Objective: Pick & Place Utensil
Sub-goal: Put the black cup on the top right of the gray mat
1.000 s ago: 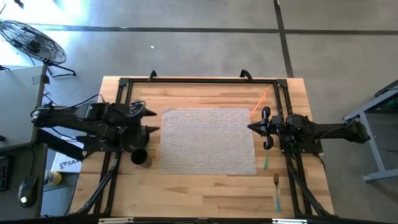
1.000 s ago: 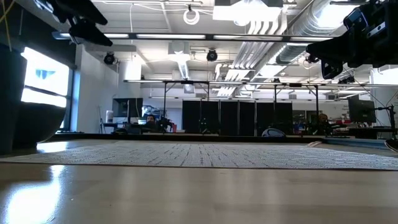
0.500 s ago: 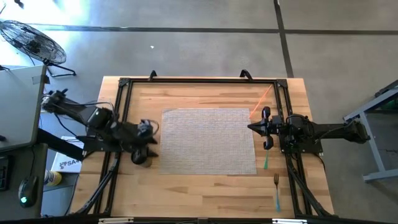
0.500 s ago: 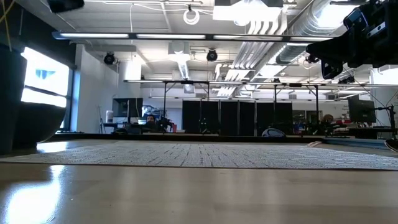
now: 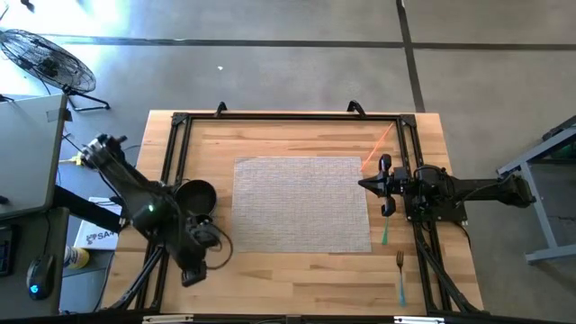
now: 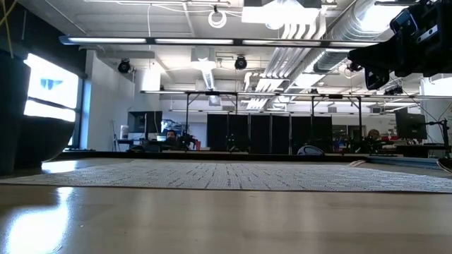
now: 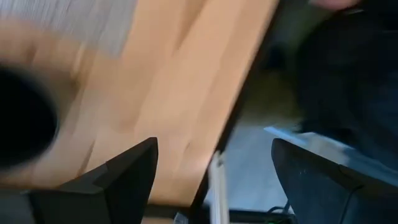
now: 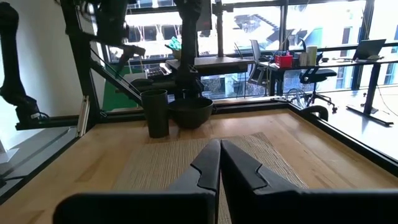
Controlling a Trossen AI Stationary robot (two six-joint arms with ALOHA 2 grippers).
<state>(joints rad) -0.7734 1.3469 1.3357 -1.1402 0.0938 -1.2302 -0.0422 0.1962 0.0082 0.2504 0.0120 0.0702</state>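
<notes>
A fork with a teal handle [image 5: 400, 274] lies flat near the table's right near corner. A green utensil [image 5: 384, 236] and an orange one [image 5: 378, 144] lie along the right edge of the woven placemat [image 5: 301, 205]. My right gripper [image 5: 364, 184] hovers shut over the mat's right edge, fingers together in its wrist view [image 8: 219, 149]. My left gripper [image 5: 191, 273] is over the table's left near part, open [image 7: 214, 180], touching nothing. A dark bowl [image 5: 196, 192] and a dark cup [image 8: 155, 112] stand left of the mat.
A black frame [image 5: 288, 117] runs around the table top. The cup is hidden under my left arm in the high view; the bowl [image 8: 190, 112] stands beside it. The mat [image 6: 226, 176] lies flat across the table's middle. Bare wood shows along the near edge [image 5: 297, 279].
My left arm has swung fast from beside the mat's left edge toward the table's near edge, turning about and leaving the low view. The bowl it covered now shows. My right arm has kept still.
</notes>
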